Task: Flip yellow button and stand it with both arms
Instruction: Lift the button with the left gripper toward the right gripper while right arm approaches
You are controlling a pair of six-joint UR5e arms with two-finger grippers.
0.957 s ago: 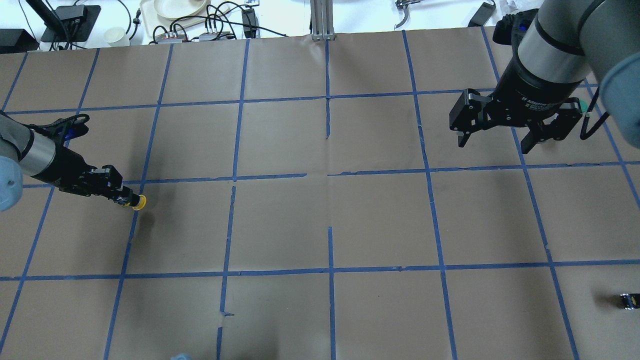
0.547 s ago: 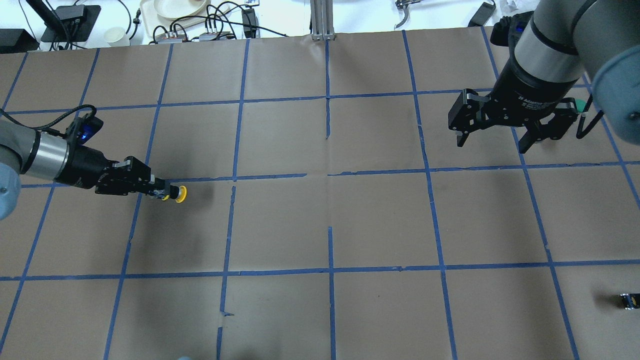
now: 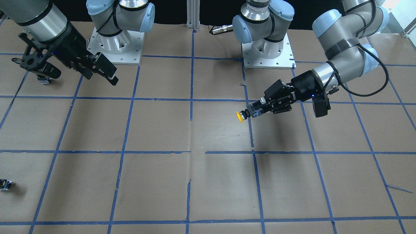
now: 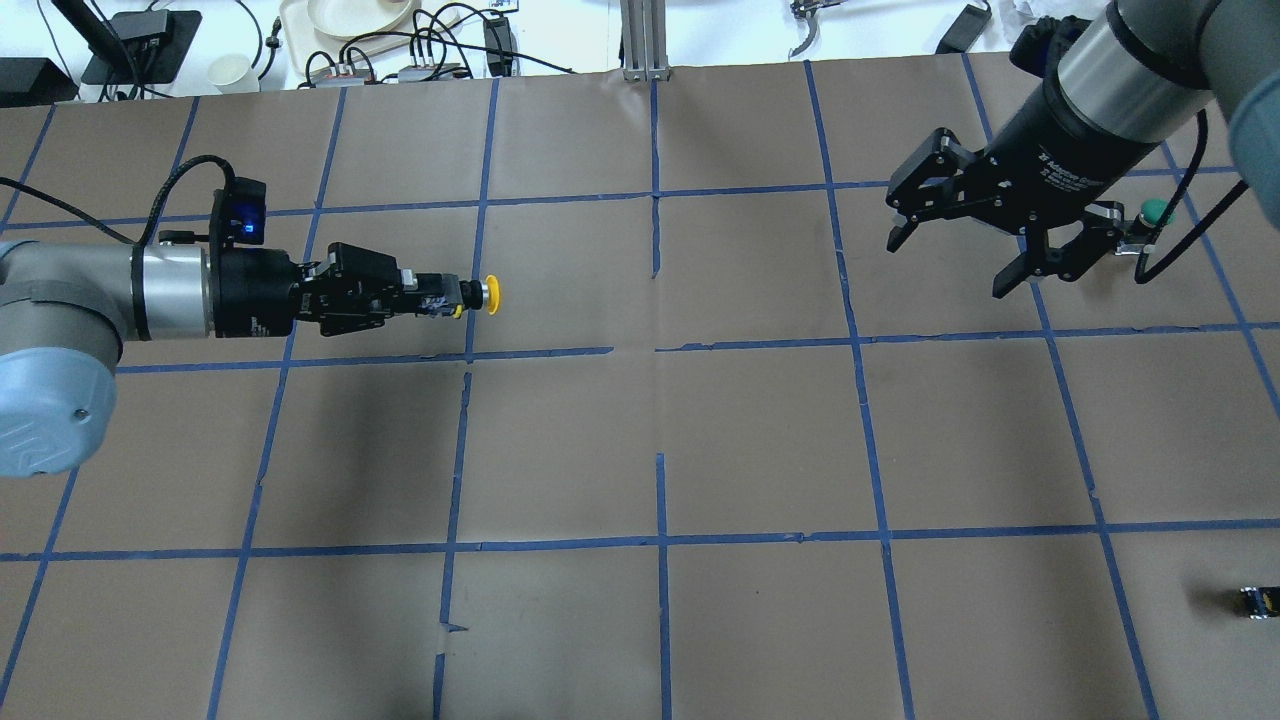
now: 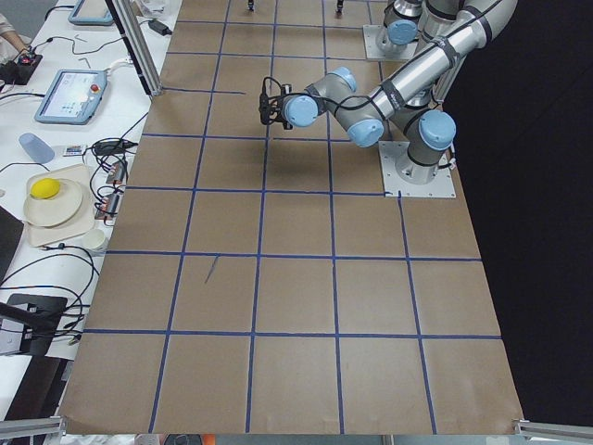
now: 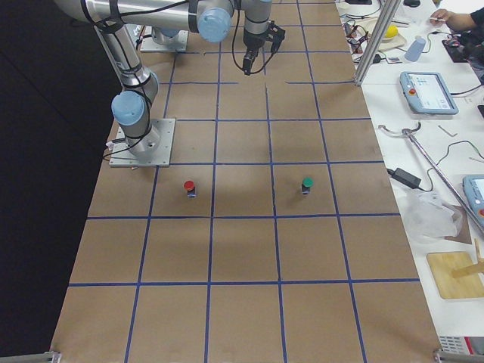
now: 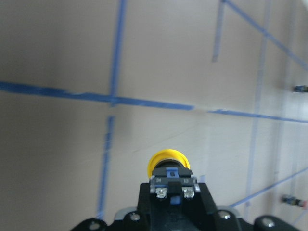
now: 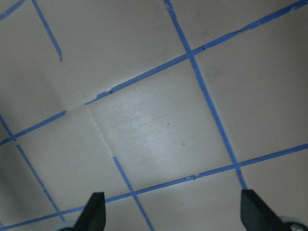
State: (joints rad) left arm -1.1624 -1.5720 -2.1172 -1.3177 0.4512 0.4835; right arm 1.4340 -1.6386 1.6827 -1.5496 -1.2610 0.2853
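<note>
The yellow button (image 4: pixel 489 295) is held in the air by its black body, lying sideways with the yellow cap pointing toward the table's centre. It also shows in the front view (image 3: pixel 240 117) and the left wrist view (image 7: pixel 167 159). My left gripper (image 4: pixel 440 300) is shut on the button's body, its arm stretched level above the table (image 3: pixel 257 110). My right gripper (image 4: pixel 948 265) hangs open and empty over the far right of the table, well apart from the button. It also shows in the front view (image 3: pixel 83 77), and the right wrist view (image 8: pixel 174 214) shows only bare table between its fingers.
A green-capped button (image 4: pixel 1155 212) stands just beside the right gripper, and a red-capped button (image 6: pixel 189 187) stands near the right arm's base. The red-capped one stands at the near right edge. A tray and cables (image 4: pixel 350 25) lie beyond the far edge.
My left gripper has carried the yellow button up off the table and rightward toward the centre, turning level. My right gripper has shifted slightly toward the far side and rotated, still open.
</note>
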